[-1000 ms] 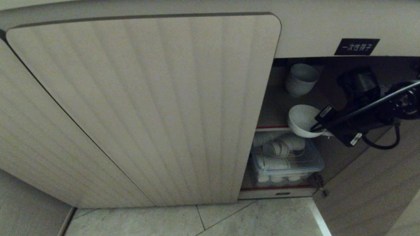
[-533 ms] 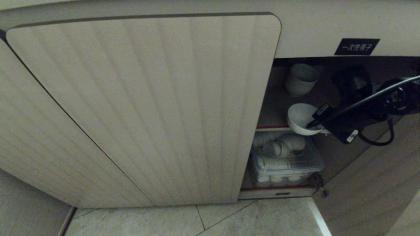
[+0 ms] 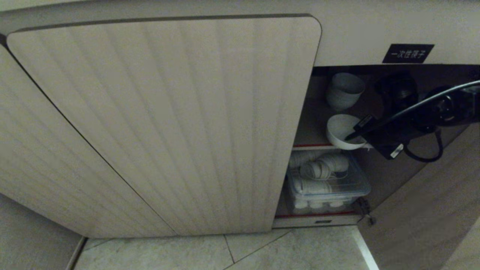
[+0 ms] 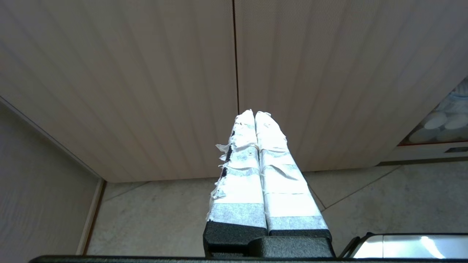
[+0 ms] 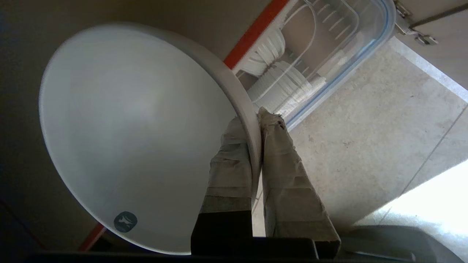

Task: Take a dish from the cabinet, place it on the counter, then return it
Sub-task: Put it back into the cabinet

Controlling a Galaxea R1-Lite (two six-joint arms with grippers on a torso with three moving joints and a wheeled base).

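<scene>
Red-edged inner shelf [image 3: 313, 145] with stacked white bowls [image 3: 343, 92]; below, clear lidded box [image 3: 330, 185] of white dishes.

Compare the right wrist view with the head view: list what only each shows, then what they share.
Only the right wrist view: the right hand pinching the dish's rim, one finger inside, one outside, and a small dark logo in the dish.

Only the head view: the closed fluted door, the black label and a stack of white bowls further back on the upper shelf.

Both: the dish, the red-edged shelf and the clear container of white ware below.
</scene>
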